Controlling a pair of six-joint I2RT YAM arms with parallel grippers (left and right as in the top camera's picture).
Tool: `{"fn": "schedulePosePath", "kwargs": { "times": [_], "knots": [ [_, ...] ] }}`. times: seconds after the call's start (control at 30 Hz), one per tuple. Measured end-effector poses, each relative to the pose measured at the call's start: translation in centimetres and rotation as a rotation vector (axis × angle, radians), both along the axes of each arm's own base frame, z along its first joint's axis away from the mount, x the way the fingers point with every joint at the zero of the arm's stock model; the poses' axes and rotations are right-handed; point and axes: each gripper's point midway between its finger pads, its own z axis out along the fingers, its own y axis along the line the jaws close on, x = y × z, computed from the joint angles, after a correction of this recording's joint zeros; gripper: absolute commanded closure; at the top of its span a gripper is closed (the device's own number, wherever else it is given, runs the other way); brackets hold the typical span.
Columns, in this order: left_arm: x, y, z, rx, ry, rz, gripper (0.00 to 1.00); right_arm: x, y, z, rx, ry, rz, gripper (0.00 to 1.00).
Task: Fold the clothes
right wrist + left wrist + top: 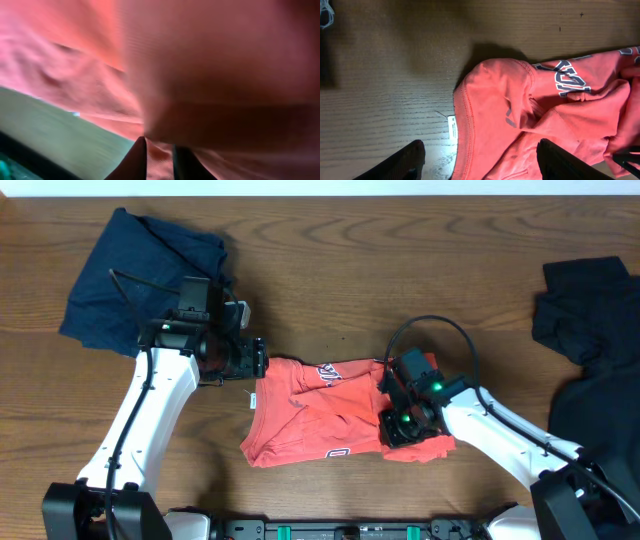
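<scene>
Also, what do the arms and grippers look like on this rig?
Left arm and right arm: white links, black joints and wrist housings with green lights. Left gripper and right gripper: two black tapered fingers each. Black cable loops over the right wrist.

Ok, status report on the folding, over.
Left tool open, over the neck edge. Right tool shut on coral-red T-shirt, partly folded. Navy garment, black garments aside, nothing blocking.
</scene>
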Motion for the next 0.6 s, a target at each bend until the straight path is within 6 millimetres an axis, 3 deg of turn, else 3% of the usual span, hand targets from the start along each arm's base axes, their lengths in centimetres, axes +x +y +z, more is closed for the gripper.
{"fn": "schedulePosePath", "kwargs": {
  "times": [0.1, 0.17, 0.3, 0.33, 0.37, 0.47, 0.53, 0.6],
  "knots": [
    [0.0, 0.0, 0.0, 0.000, 0.000, 0.000, 0.27, 2.4, 1.6, 2.4, 0.055, -0.073, 0.020, 0.71],
    [0.0, 0.0, 0.0, 0.000, 0.001, 0.000, 0.27, 4.8, 2.2, 4.4, 0.087, -0.141, 0.007, 0.48],
    [-0.1, 0.0, 0.0, 0.000, 0.002, 0.000, 0.27, 10.2, 1.8, 8.6, 0.127, -0.325, -0.050, 0.39],
    [-0.1, 0.0, 0.0, 0.000, 0.002, 0.000, 0.27, 11.4, 1.4, 9.2, 0.126, -0.366, -0.072, 0.31],
    [-0.1, 0.0, 0.0, -0.001, 0.003, 0.000, 0.27, 12.0, 1.0, 9.4, 0.120, -0.385, -0.091, 0.24],
    [-0.1, -0.3, 0.1, -0.019, 0.006, -0.006, 0.27, 13.4, -0.5, 8.9, 0.071, -0.414, -0.127, 0.17],
    [-0.2, -0.5, 0.1, -0.032, 0.008, -0.009, 0.27, 14.0, -1.1, 8.0, 0.042, -0.413, -0.135, 0.17],
    [-0.2, -0.7, 0.2, -0.040, 0.009, -0.011, 0.27, 14.5, -1.0, 6.5, 0.028, -0.403, -0.119, 0.25]
  ]
}}
